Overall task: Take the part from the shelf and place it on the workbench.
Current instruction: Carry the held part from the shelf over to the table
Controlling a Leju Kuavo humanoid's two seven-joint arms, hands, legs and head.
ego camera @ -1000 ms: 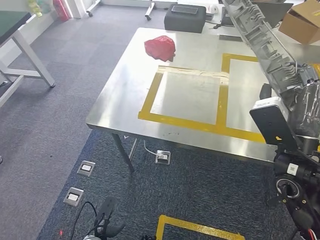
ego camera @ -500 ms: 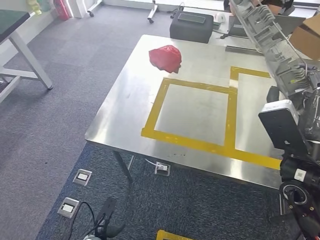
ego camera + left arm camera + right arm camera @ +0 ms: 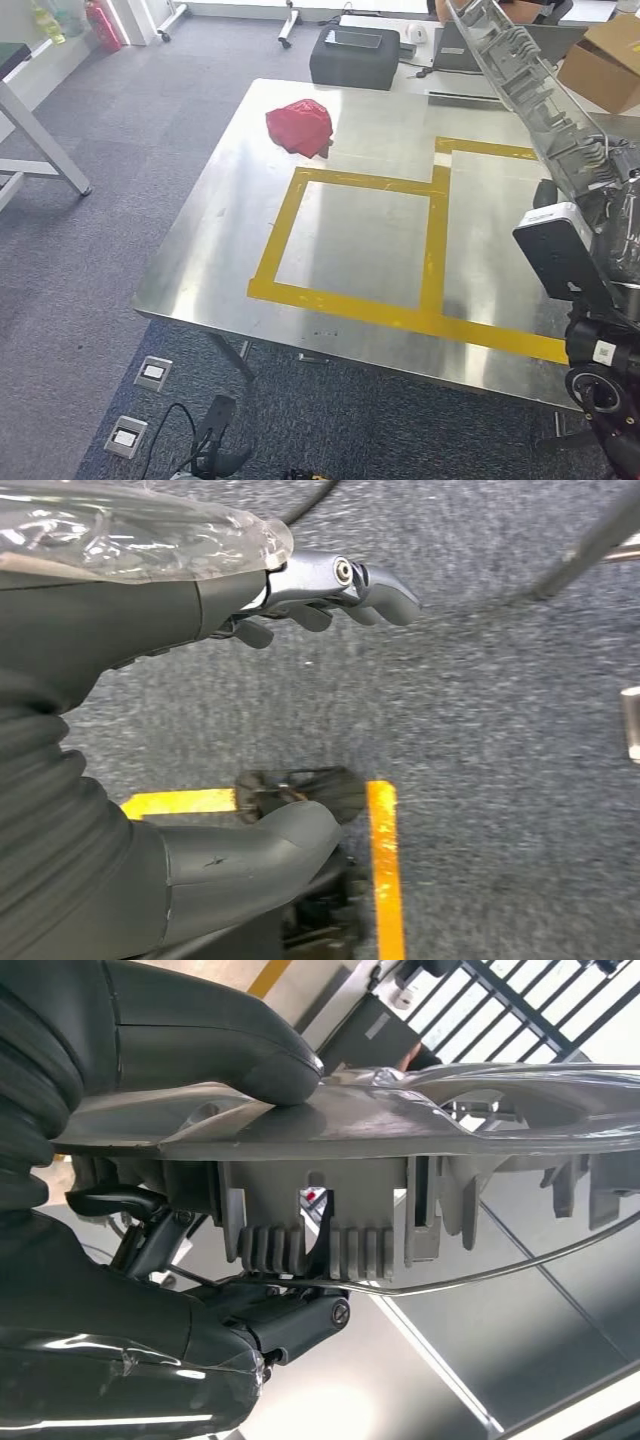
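Note:
In the head view the part (image 3: 540,95), a long grey ribbed plastic moulding, slants up over the right side of the steel workbench (image 3: 219,240). My right hand (image 3: 620,215) grips its lower end at the picture's right edge. The right wrist view shows the part (image 3: 423,1125) clamped between the thumb (image 3: 226,1045) on one face and the fingers (image 3: 294,1320) on the other. Two yellow-taped rectangles (image 3: 355,305) are marked on the bench. My left hand (image 3: 136,630) hangs over grey carpet, fingers (image 3: 340,585) straight and apart from the thumb (image 3: 256,855), holding nothing.
A crumpled red bag (image 3: 300,127) lies near the bench's far left. Behind the bench are a black case (image 3: 353,56) and a cardboard box (image 3: 607,60). Floor sockets (image 3: 153,373) and a cable (image 3: 162,430) lie by the bench's near corner. Yellow floor tape (image 3: 385,870) lies under the left hand.
The whole picture has shifted: the camera has moved and the bench now lies lower and further left in view. The part stays in my right hand.

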